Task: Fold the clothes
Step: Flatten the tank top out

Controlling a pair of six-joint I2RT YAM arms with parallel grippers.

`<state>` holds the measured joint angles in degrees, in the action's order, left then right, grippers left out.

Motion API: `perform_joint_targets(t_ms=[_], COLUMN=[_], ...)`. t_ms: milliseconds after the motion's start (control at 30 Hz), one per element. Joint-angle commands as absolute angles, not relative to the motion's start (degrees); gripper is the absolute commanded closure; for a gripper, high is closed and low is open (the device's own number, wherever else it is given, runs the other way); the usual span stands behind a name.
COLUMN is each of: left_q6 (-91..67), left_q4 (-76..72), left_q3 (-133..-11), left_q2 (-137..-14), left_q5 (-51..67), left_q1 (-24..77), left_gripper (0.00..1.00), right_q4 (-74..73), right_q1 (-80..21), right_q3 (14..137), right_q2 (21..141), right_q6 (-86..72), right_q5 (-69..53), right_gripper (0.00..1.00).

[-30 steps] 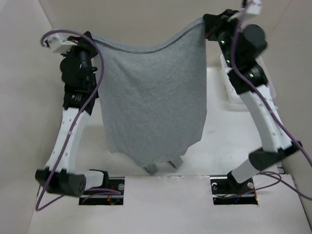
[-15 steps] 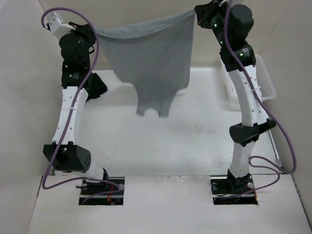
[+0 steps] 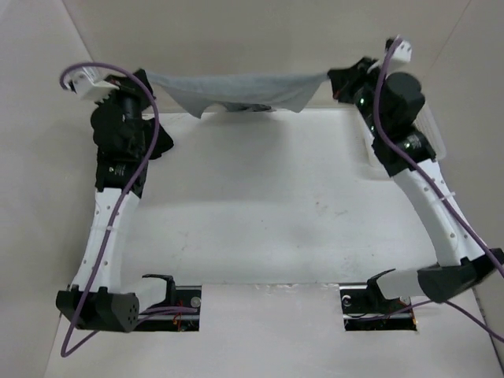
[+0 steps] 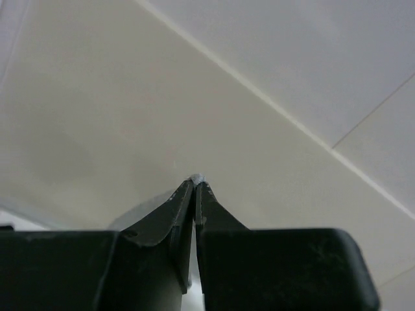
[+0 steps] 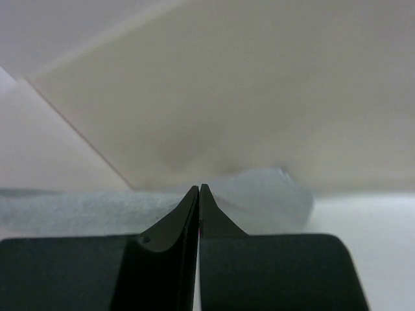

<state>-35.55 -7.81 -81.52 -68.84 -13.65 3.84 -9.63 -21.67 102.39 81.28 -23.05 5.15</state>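
Left hand [image 3: 148,77] and right hand [image 3: 331,77] pinch the grey top [image 3: 244,84] — only the overhead view shows it stretched between them.

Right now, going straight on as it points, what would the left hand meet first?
Probably the beige wall; nothing else lies beyond the left hand, shut on the grey garment. Depth unclear.
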Motion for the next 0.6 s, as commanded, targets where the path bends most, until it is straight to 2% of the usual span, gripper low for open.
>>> perform_joint_targets(t_ms=[0,133,267,433,567], left_q6=[-35.33,-36.20,-39.01,-43.94,-47.80], left_q4=[-10.45,-10.29,-2.57,12.19,25.11], left_q3=[-69.39,-51.46,-39.31,-28.93,-26.63], left_q2=[-61.12,-47.23,-32.99,-19.88,-13.37], left_q5=[-16.25,-18.89,-19.95,-21.97,-22.76], left_q1=[6.45,10.32,13.83,19.02,20.26], left_gripper=[0.98,0.97,0.97,0.98,0.98], right_q4=[-2.65,-1.93,-7.54,-18.79,-27.05], right_q1=[-24.99,-32.28,-39.58,-46.78,-55.30], right_q3=[86.10,66.66,53.99,40.73,32.62], right_q2=[72.02,58.75,46.52,35.09,28.75], right_q6=[-24.69,-24.53,-26.00,-36.45,-47.26], right_q5=[8.34,16.23,23.98,24.61,23.12], right_gripper=[0.97,0.98,0.98,0.99,1.00])
